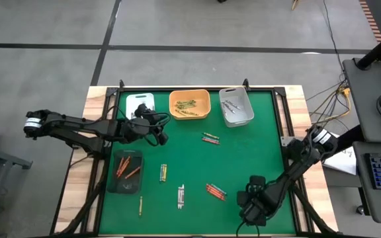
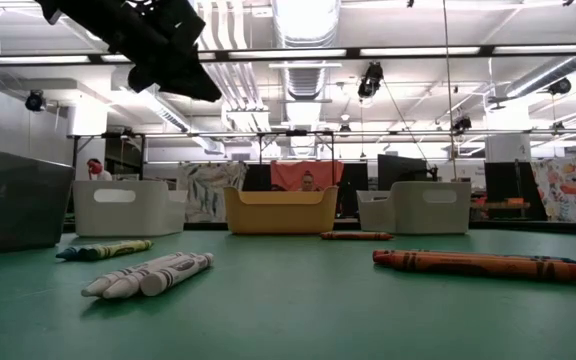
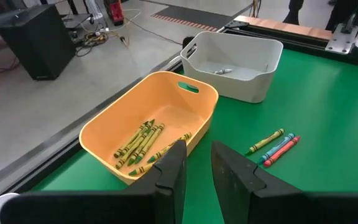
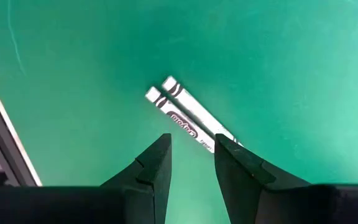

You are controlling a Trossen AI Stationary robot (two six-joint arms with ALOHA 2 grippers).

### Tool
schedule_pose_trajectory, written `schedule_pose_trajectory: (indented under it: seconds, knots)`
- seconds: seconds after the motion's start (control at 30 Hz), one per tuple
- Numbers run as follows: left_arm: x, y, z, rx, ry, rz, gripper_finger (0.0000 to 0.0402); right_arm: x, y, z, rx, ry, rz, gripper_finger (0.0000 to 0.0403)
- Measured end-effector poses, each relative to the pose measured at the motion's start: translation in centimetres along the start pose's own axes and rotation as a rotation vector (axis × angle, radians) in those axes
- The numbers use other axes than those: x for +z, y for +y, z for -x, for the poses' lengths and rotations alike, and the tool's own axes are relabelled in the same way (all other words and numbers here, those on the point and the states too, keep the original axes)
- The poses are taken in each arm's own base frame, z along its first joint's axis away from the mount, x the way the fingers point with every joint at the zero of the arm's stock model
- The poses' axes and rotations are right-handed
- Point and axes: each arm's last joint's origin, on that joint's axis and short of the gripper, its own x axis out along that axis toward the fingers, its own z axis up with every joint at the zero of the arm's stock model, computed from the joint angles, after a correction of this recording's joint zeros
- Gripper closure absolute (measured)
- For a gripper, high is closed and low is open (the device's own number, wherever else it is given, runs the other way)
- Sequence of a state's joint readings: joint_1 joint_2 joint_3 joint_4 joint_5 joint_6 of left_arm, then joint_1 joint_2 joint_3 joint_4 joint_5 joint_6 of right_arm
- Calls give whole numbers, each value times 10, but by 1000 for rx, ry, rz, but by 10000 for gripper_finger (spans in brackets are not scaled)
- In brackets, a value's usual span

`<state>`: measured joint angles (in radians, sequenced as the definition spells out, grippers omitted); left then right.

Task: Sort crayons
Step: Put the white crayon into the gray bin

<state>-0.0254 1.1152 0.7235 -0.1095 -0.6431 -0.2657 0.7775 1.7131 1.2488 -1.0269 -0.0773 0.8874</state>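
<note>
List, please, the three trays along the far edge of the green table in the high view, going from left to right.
White plastic tray → orange plastic tray holding yellow-olive crayons → light grey plastic tray.

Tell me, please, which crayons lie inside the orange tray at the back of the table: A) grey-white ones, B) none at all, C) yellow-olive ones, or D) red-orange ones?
C: the left wrist view shows a cluster of yellow-olive crayons lying on the floor of the orange tray, and the high view shows the same colour there.
</note>
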Motion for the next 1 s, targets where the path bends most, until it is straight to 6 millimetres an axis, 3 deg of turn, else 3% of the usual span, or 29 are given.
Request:
schedule_pose_trajectory:
  seconds: [0.4,1.0]
  knots:
    - [0,0,0,0,-4,-14,345,-3,-2,-7,-63,-20,62,294]
    - [0,0,0,0,-4,-20,345,2,0,-33,-125,-24,165,294]
